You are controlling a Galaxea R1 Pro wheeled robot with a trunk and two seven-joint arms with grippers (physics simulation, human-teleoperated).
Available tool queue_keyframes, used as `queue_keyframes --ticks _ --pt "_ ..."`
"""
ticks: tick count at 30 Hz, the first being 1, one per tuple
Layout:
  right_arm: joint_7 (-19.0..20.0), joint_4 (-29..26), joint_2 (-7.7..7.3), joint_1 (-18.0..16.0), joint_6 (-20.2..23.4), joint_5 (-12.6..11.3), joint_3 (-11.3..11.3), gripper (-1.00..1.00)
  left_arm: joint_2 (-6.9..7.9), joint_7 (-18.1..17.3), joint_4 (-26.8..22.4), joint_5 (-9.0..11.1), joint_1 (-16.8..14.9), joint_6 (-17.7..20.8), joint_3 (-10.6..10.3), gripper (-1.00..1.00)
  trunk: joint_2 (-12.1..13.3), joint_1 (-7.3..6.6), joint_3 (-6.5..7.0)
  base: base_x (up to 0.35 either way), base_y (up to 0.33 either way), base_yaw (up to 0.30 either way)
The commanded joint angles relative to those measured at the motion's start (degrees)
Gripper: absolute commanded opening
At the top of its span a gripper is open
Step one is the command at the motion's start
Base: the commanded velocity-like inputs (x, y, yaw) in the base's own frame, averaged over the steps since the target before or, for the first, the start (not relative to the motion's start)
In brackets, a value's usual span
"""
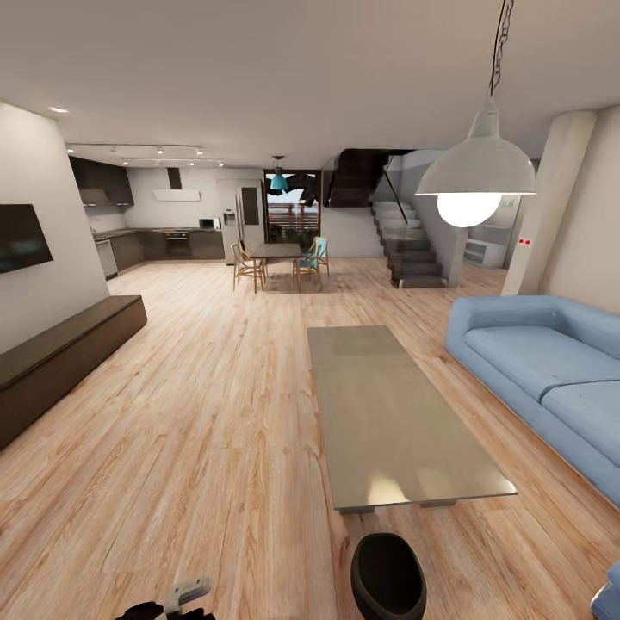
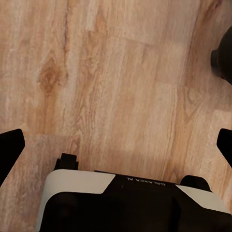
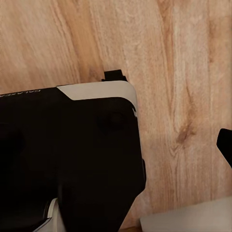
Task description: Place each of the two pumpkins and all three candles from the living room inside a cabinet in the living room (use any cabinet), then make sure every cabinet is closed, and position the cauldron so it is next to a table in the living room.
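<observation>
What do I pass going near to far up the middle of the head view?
Cauldron → coffee table → open wood floor → dining table with chairs → dark window wall.

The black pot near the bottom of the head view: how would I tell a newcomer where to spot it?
Start at the long grey coffee table running down the middle of the wooden floor, beside the blue sofa. Just past the table's near end, on the floor, sits the cauldron. It is round, glossy and black with a wide open mouth, unlike the flat, boxy furniture around it.
</observation>
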Motion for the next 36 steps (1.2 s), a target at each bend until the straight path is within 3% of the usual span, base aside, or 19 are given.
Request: queue_keyframes --ticks 1,36 --pt "-0.1 0.1 0.03 -0.1 0.2 -0.4 0.5 1.00 -0.02 -0.3 0.1 0.6 -0.1 0.2 -0.5 1.00 -0.1 0.03 -0.12 0.000 0.000 0.000" --pt "-0.1 0.1 0.02 -0.1 0.2 -0.4 0.5 1.00 -0.28 -0.4 0.1 0.6 0.0 0.3 -0.6 1.00 -0.1 0.03 -0.12 0.000 0.000 0.000"
